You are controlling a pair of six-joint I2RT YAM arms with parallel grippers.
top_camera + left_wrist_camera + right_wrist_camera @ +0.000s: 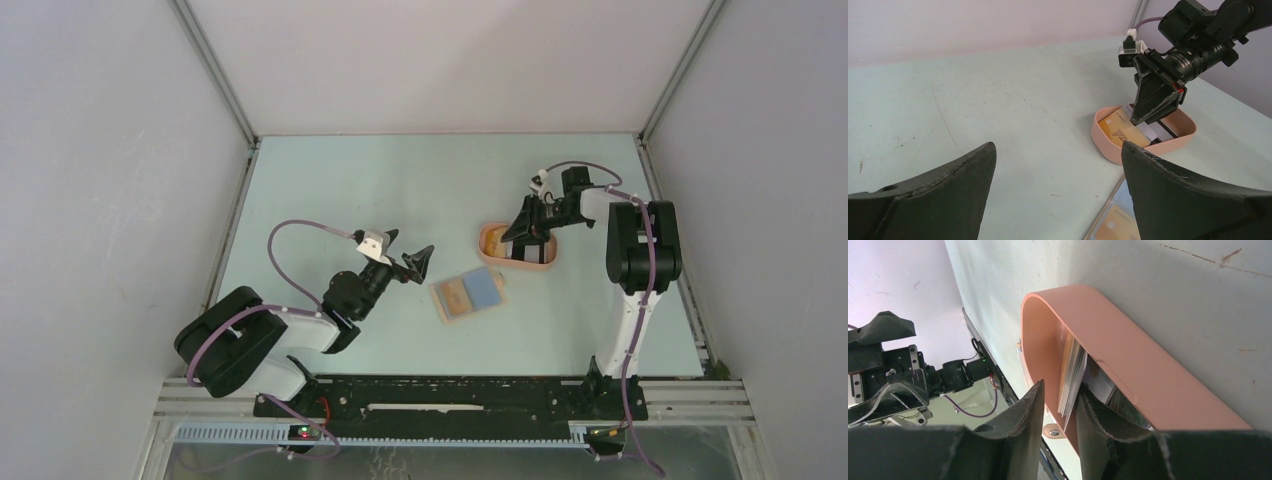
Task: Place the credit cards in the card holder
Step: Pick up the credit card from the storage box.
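Left gripper [408, 247] mid-left, splayed wide, empty; card holder [468, 295] open at centre, just right of it; credit cards [1072, 375] on edge in peach tray [520, 264] right of centre, right gripper [530, 232] fingers flank the stack, gap showing, not pinched yet

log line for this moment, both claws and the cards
left claw: open, holding nothing | right claw: in tray, astride cards, not clamped | wallet: open, blue inside
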